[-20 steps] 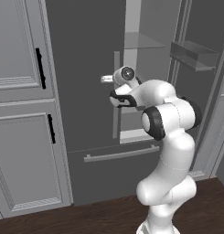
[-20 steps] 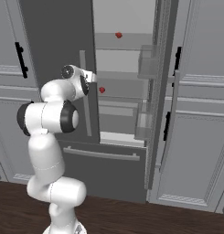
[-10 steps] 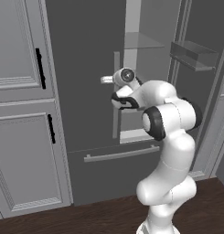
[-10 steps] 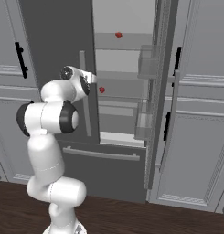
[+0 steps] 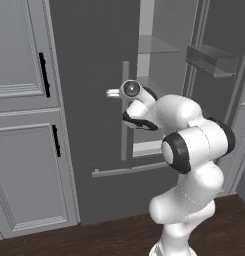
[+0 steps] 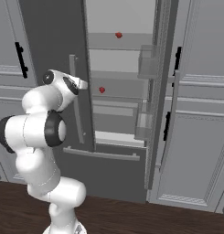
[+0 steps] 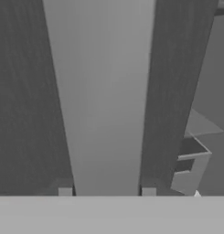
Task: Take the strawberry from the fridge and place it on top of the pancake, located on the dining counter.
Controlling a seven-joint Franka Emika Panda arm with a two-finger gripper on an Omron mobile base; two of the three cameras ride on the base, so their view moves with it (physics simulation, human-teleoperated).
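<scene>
The fridge (image 5: 94, 75) is dark grey; its left door is slightly ajar and its right door (image 6: 161, 91) stands open. My gripper (image 7: 107, 192) is shut on the left door's long light grey handle (image 7: 104, 91), which runs up between the two fingertips. The base views show the gripper (image 5: 123, 93) (image 6: 79, 85) partway up this handle (image 5: 125, 130) (image 6: 78, 119). Inside the fridge, one tiny red thing (image 6: 118, 34) lies on an upper shelf and another (image 6: 102, 90) on the shelf below. Which one is the strawberry is too small to tell. The pancake and the dining counter are out of view.
Light grey panelled cabinets with black handles flank the fridge on the left (image 5: 24, 100) and right (image 6: 200, 114). Door bins (image 6: 147, 64) hang on the open door. A drawer with a bar handle (image 6: 102, 154) runs below, over dark wood floor (image 6: 131, 215).
The jaws have closed onto the left door's handle. The arm has drawn back and pulled the door partly open.
</scene>
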